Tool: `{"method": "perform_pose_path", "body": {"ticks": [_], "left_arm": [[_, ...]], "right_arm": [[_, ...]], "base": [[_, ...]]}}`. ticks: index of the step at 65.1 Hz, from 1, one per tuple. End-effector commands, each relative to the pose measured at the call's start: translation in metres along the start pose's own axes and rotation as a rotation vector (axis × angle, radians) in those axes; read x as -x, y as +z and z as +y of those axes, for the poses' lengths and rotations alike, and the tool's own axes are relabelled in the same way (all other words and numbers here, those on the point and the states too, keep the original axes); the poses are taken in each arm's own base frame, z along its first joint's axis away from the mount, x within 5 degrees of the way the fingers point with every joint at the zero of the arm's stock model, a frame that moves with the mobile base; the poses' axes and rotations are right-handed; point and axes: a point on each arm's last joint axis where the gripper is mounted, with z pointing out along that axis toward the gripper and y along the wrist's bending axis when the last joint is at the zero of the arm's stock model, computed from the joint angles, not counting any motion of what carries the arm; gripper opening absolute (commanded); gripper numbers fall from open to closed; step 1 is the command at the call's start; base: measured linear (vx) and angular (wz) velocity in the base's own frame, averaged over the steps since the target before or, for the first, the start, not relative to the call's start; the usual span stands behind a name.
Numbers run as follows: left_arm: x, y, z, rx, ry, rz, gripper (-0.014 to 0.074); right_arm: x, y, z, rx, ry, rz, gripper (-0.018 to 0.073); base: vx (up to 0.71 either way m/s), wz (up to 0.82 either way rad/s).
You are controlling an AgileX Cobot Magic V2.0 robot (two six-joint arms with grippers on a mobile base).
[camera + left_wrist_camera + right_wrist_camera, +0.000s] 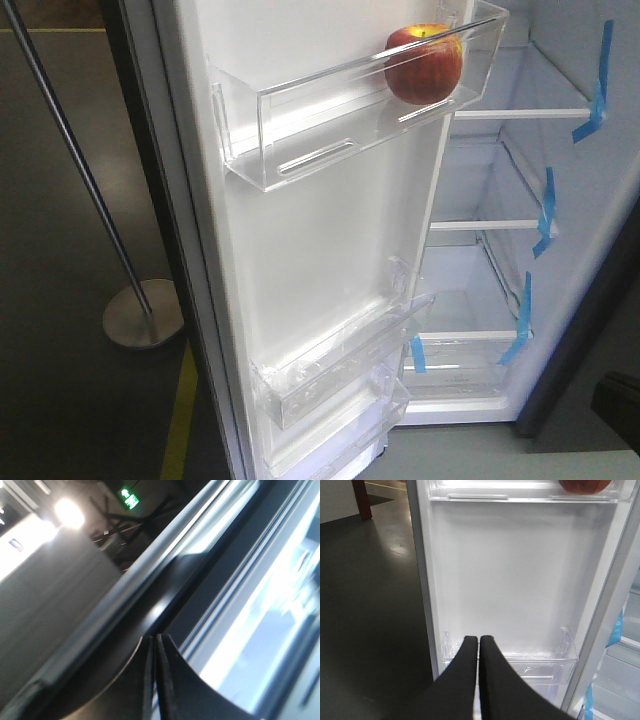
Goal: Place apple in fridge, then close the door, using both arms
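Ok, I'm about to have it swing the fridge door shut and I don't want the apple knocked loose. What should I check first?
1. Apple sitting inside the upper door bin: ok.
2. Right tool shut and empty: ok.
3. Left tool shut and empty: ok.
4. Left tool touching the door: cannot tell.
5. Nothing sticking out past the fridge shelves: ok.
6. Door closed: not ok, it stands wide open.
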Motion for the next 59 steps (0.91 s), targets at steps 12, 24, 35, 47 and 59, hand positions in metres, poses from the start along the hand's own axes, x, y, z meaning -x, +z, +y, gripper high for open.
{"method": "perform_pose_path", "body": {"ticks": [12,24,35,47,59], "left_arm": [[0.049,0.038,-0.067,-0.098,0.006,-0.076,-0.0007],[0.071,0.101,-0.099,-0.12,0.12,-0.072,-0.0007],[0.081,0.178,-0.106,-0.083,0.115,-0.044,-0.0004],[0.073,0.257,-0.086,0.009,0.056,0.016,0.0041],[0.058,0.312,-0.06,0.062,-0.084,0.045,0.0223]], "right_arm": [[0.014,-0.002,0.0,0.001,0.057,-0.093,-0.0003],[0.016,-0.002,0.003,0.033,0.102,-0.122,-0.0003],[0.018,-0.002,0.004,0.046,0.126,-0.142,-0.0003],[0.018,-0.002,0.004,0.054,0.127,-0.135,-0.0003],[0.018,-0.002,0.004,0.054,0.126,-0.135,-0.0003]], "base": [[0.0,0.0],[0.0,0.0],[0.0,0.0],[0.0,0.0],[0.0,0.0]]}}
